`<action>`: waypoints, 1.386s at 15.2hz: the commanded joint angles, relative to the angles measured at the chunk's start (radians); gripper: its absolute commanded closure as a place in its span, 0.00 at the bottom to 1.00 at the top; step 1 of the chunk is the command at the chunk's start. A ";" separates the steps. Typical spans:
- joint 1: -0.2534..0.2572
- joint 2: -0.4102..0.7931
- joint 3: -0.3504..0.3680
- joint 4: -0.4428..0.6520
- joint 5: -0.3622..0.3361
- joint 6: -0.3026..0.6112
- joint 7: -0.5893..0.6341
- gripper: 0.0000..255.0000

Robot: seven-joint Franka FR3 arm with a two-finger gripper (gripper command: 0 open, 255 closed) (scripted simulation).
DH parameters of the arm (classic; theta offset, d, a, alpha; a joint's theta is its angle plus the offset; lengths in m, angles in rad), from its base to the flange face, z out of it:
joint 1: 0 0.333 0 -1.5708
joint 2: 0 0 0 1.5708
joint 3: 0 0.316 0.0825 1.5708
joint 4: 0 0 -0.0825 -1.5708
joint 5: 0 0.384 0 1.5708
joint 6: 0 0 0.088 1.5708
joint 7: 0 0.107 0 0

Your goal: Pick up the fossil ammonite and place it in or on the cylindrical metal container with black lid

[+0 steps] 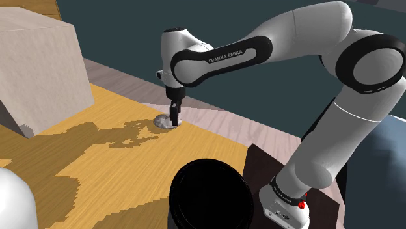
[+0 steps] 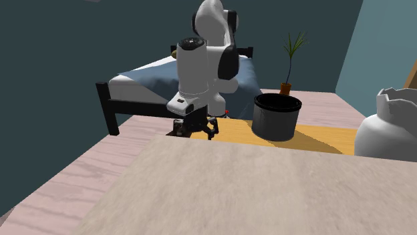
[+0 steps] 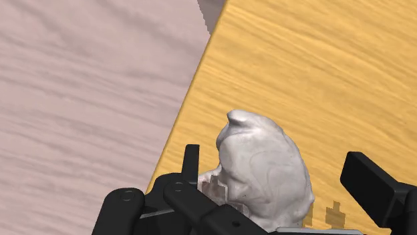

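- Arm: a white Franka arm is reaching from its stand out over the surface, which is showing a yellow wood grain.
- Jaws: the black jaws are pointing down at the surface and standing wide apart. They are straddling one object without clasping it, and in the wrist view a clear gap is showing between the object and one jaw.
- Fossil ammonite: this pale grey, coiled lump is lying on the surface directly between the jaws. In the shoulder view it is showing as a small grey disc right at the jaw tips.
- Surface edge: the ammonite is resting near the border of the yellow panel. Just beyond one jaw, a pale pinkish wood-grain area is beginning.
- Cylindrical container: dark, with a black lid, it is standing upright on the surface. It is well apart from the jaws, on the stand's side of them.
- Pale box: a large block is sitting on the surface, well away from the jaws on the side opposite the stand.
- White rounded vessel: it has a jagged rim and is standing farther from the jaws than the container.
- Background: a bed and a potted plant are standing behind the arm.
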 commanded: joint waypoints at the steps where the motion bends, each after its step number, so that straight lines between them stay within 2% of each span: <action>1: 0.000 0.006 0.000 -0.021 -0.003 0.026 -0.004 0.00; 3: 0.000 0.016 -0.001 -0.045 -0.007 0.060 0.000 0.00; 11: 0.000 0.017 -0.001 -0.045 -0.007 0.060 0.000 0.00; 12: 0.000 0.017 -0.001 -0.045 -0.007 0.060 0.000 1.00; 21: 0.000 0.016 -0.001 -0.045 -0.007 0.060 0.000 1.00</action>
